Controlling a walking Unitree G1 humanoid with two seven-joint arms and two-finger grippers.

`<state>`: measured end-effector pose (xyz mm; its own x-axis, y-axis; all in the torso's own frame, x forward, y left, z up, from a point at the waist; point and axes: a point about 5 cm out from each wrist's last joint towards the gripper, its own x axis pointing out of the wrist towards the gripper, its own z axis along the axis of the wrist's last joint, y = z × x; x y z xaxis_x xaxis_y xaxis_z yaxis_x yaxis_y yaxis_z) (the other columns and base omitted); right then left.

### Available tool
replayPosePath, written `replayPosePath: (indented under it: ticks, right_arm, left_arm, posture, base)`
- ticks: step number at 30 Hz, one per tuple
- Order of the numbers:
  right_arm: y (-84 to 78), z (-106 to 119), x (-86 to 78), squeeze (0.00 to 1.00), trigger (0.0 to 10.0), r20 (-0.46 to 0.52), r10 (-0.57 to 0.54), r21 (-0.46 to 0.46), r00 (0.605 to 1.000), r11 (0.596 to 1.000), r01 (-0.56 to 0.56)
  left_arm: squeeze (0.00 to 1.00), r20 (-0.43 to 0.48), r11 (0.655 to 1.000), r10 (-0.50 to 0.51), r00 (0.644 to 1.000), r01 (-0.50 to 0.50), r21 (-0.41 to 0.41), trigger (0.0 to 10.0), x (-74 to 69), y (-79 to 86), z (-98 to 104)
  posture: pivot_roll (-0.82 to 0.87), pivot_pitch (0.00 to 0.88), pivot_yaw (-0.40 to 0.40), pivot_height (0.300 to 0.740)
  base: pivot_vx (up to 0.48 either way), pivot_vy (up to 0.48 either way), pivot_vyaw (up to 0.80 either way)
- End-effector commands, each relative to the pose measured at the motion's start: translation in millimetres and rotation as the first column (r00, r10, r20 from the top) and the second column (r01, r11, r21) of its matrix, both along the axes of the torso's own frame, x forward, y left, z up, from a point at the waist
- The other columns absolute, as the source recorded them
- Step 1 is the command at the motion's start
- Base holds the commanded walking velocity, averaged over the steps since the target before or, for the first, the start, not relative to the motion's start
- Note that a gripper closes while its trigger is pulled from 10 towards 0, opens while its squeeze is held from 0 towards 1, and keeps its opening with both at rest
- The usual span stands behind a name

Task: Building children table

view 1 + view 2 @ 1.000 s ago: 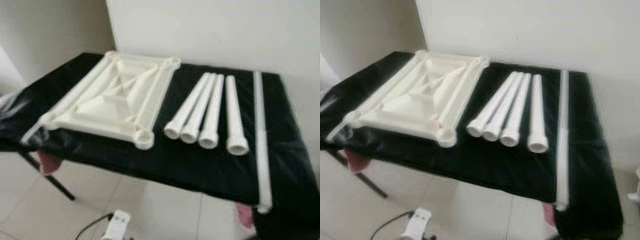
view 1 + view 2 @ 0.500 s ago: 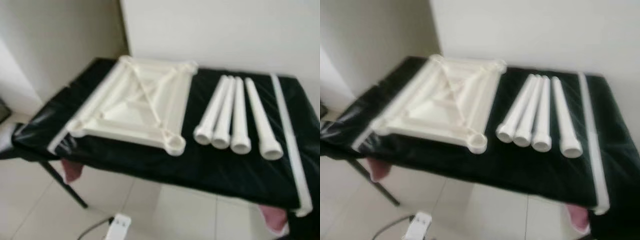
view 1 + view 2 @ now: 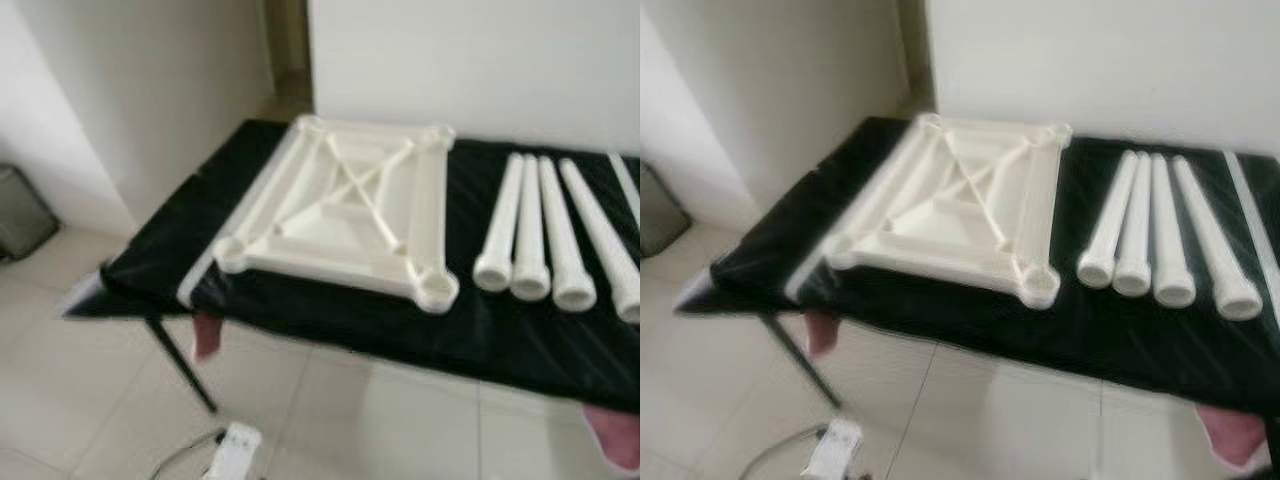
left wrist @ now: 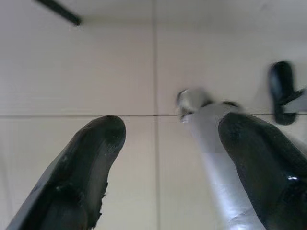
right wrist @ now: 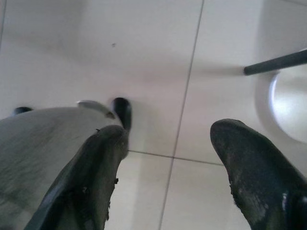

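Observation:
A white children's tabletop lies upside down on a table draped in black cloth, its ribbed underside and corner sockets facing up. To its right several white tube legs lie side by side, open ends toward me. Both arms hang down over the tiled floor. In the left wrist view my left gripper is open with nothing between its fingers. My right gripper is likewise open and empty in the right wrist view.
A long white strip lies along the cloth's right side. A white part of my left arm with a cable hangs over the floor tiles before the table. A dark table leg slants down at the left. A grey bin stands far left.
The whole view has swung left: the tabletop and legs now sit further right in the picture, and the left wall and bin have come into sight. Nothing on the table moved.

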<state>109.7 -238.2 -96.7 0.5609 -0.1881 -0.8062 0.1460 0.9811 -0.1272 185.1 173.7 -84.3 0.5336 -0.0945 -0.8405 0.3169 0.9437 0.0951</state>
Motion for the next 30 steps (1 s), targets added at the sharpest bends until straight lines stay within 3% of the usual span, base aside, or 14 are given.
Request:
replayPosePath:
  ticks: [1,6,13,14,16,17,19,20,22,25,27,28,30]
  right_arm:
    - [3.8,-4,-9.2,0.00,10.0,-0.026,-0.011,0.011,1.000,1.000,0.011]
    - [30.7,0,18.1,0.00,10.0,0.055,0.002,0.008,0.998,1.000,-0.002]
    - [29.3,10,39.1,0.00,10.0,0.164,0.015,-0.017,0.986,1.000,-0.012]
    - [27.6,20,51.3,0.00,10.0,0.270,0.040,-0.008,0.962,0.999,-0.039]
    - [27.6,20,51.3,0.00,10.0,0.270,0.040,-0.008,0.962,0.999,-0.039]
    - [27.5,25,56.4,0.00,10.0,0.319,0.058,-0.005,0.946,0.998,-0.060]
    - [31.4,33,63.7,0.00,10.0,0.400,0.138,0.041,0.906,0.985,-0.168]
    - [31.4,33,63.7,0.00,10.0,0.400,0.138,0.041,0.906,0.985,-0.168]
    - [34.0,37,66.7,0.00,10.0,0.414,0.233,0.066,0.880,0.956,-0.285]
    - [34.2,38,67.7,0.00,10.0,0.416,0.274,0.058,0.867,0.943,-0.326]
    - [35.4,46,71.6,0.00,10.0,0.437,0.417,0.047,0.797,0.874,-0.484]
    - [35.4,46,71.6,0.00,10.0,0.437,0.417,0.047,0.797,0.874,-0.484]
    - [36.6,58,71.8,0.00,10.0,0.470,0.543,0.062,0.696,0.766,-0.640]
  left_arm:
    - [0.00,0.003,1.000,-0.015,1.000,0.015,-0.013,10.0,1.2,-6.4,0]
    - [0.00,0.102,0.996,-0.084,0.991,0.085,-0.008,10.0,21.6,-6.2,12]
    - [0.00,0.201,0.989,-0.102,0.974,0.122,-0.085,10.0,45.9,-11.3,29]
    - [0.00,0.259,0.973,-0.144,0.955,0.184,-0.136,10.0,56.1,-15.0,39]
    - [0.00,0.259,0.973,-0.144,0.955,0.184,-0.136,10.0,56.1,-15.0,39]
    - [0.00,0.288,0.964,-0.169,0.943,0.220,-0.152,10.0,59.7,-16.8,43]
    - [0.00,0.337,0.924,-0.242,0.910,0.322,-0.206,10.0,63.4,-21.3,51]
    - [0.00,0.337,0.924,-0.242,0.910,0.322,-0.206,10.0,63.4,-21.3,51]
    - [0.00,0.313,0.889,-0.293,0.904,0.378,-0.258,10.0,62.7,-22.9,53]
    - [0.00,0.296,0.877,-0.319,0.900,0.399,-0.267,10.0,62.0,-23.2,53]
    - [0.00,0.307,0.765,-0.459,0.834,0.547,-0.341,10.0,58.6,-24.4,60]
    - [0.00,0.307,0.765,-0.459,0.834,0.547,-0.341,10.0,58.6,-24.4,60]
    - [0.00,0.340,0.636,-0.569,0.749,0.662,-0.397,10.0,58.3,-21.7,74]
  posture:
    - [0.00,0.000,0.034,0.740]
    - [0.00,0.000,0.030,0.740]
    - [0.00,0.000,0.030,0.740]
    - [0.00,0.000,0.029,0.740]
    - [0.00,0.000,0.029,0.740]
    - [0.00,0.000,0.029,0.740]
    - [-0.01,0.000,0.033,0.740]
    - [-0.01,0.000,0.033,0.740]
    - [-0.02,0.000,0.041,0.740]
    - [-0.02,0.000,0.041,0.740]
    - [-0.02,0.000,0.043,0.740]
    - [-0.02,0.000,0.043,0.740]
    - [-0.03,0.000,0.046,0.740]
  base:
    - [0.000,0.000,0.00]
    - [0.000,0.000,0.00]
    - [0.000,0.000,0.00]
    - [0.000,0.000,0.00]
    - [0.000,0.000,0.00]
    - [0.000,0.000,0.00]
    - [0.000,0.000,0.00]
    - [0.000,0.000,0.00]
    - [0.000,0.000,0.00]
    - [0.000,0.000,0.00]
    - [0.000,0.000,0.00]
    - [0.000,0.000,0.00]
    - [0.000,0.000,0.00]
